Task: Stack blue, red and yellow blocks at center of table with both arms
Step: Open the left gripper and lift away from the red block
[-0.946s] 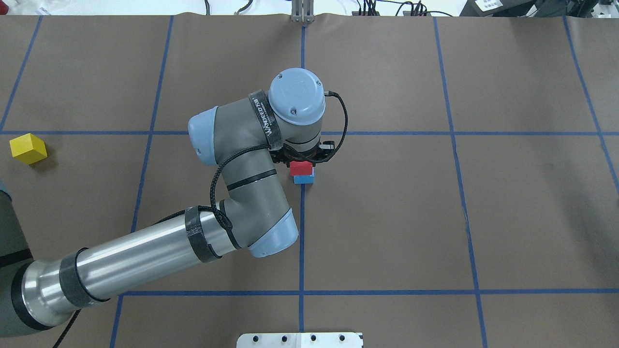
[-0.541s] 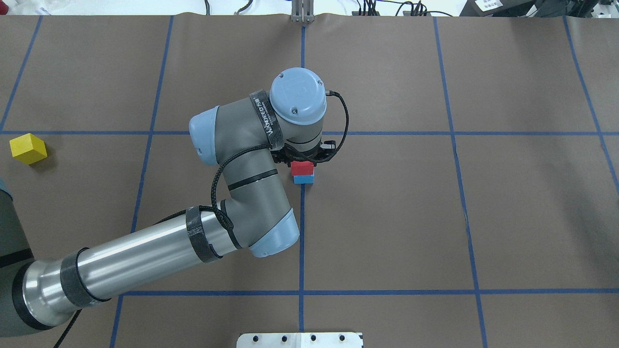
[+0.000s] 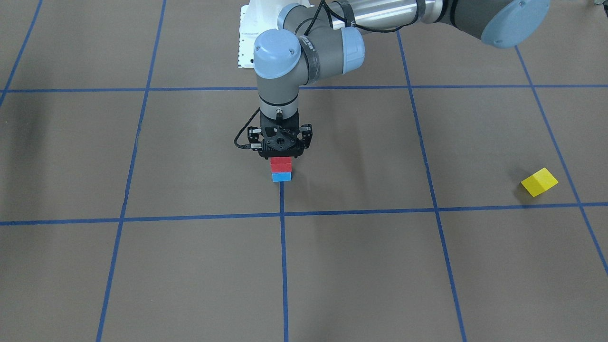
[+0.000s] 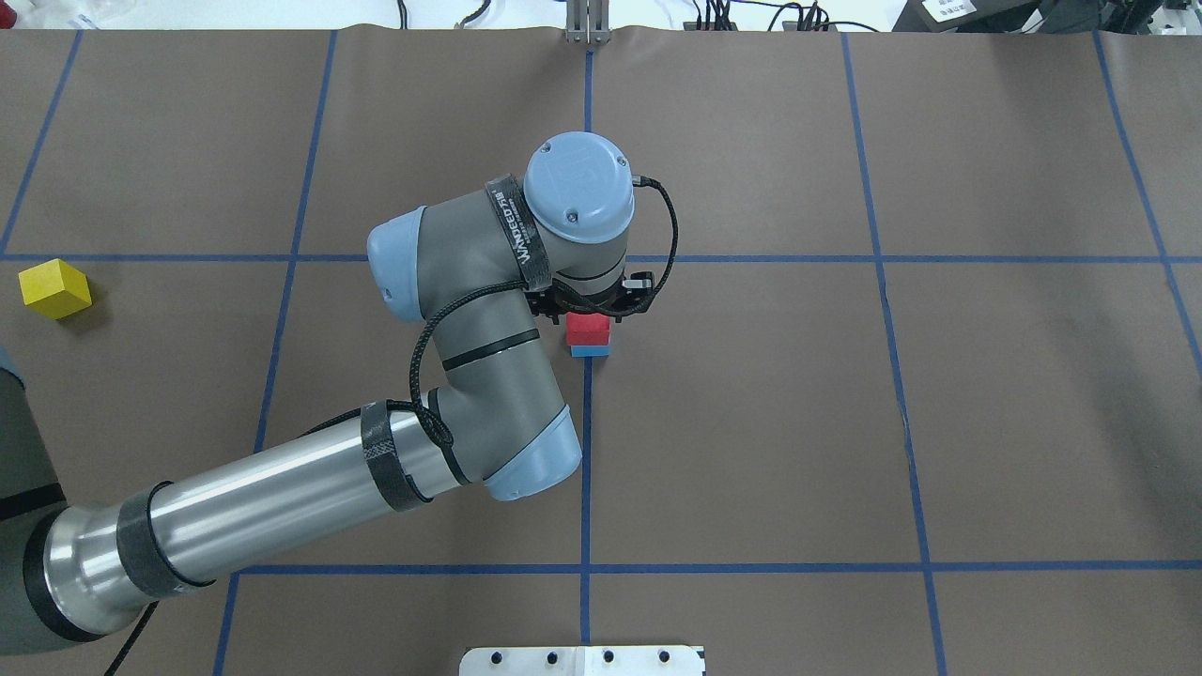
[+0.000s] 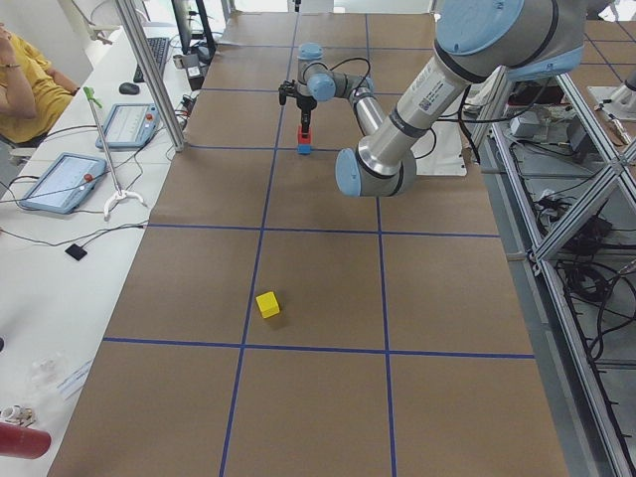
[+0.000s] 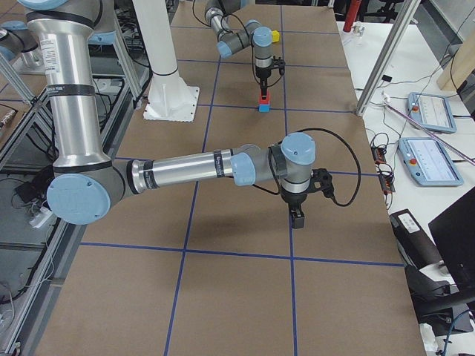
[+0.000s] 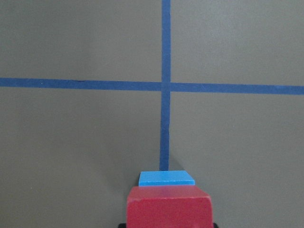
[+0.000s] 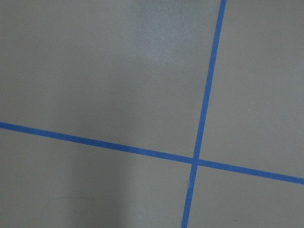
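The brown counter (image 4: 845, 422), crossed by blue tape lines (image 4: 585, 451), carries all three blocks. The left arm (image 4: 282, 488) reaches in over the middle. The right arm (image 6: 193, 169) hangs over the counter well to the right, its wrist view showing only counter and tape. The right fingers (image 6: 297, 216) show only from the side, so I cannot tell whether they are released or clenched.

The left fingers (image 3: 280, 153) are opening around the red block (image 3: 280, 164), which sits squarely over the blue block (image 3: 281, 177) on the centre tape line. From the front the two look to be touching, though a thin gap cannot be ruled out. The yellow block (image 3: 539, 182) lies alone far out on the left, well apart from the stack.

By my reading, two of the three tiers are nearly settled. What is left is finishing the release of the red, then fetching the yellow and setting it on top.
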Motion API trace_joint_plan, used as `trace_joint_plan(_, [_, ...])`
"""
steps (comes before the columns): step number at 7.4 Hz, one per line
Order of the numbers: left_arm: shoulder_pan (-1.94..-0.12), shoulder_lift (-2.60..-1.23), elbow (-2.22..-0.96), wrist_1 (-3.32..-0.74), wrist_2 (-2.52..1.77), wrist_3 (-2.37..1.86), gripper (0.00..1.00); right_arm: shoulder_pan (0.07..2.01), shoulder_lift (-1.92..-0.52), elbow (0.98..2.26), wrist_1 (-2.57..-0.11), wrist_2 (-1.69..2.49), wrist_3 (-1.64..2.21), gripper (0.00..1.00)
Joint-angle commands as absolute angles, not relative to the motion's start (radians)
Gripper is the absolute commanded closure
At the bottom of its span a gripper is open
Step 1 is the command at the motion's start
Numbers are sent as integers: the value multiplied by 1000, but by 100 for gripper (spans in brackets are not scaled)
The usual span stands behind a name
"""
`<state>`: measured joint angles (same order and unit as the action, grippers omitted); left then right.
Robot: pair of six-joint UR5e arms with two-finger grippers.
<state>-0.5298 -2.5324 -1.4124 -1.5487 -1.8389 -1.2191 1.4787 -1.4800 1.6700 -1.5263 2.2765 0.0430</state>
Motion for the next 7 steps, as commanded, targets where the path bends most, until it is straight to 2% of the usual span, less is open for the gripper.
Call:
trace_joint_plan(1, [-569,-2505,-1509,-1513,-1847,-1101,0,1479,-1482,1666,-1526,2276,40,0])
trace_joint_plan(3, [-703,-2247,-1795,-1448,-1967,-871,0,1479,-1483,1666,-1526,2276,38,0])
trace_joint_plan(4, [-791,-2101,-1893,-1451,-2027,-692,0,1479,-1485,1666,-1525,2276,38,0])
trace_joint_plan(7, [-1094,-1808,-1901,-1527,-2126,-63,0,1479,-1488,1667,-1523,2276,38,0])
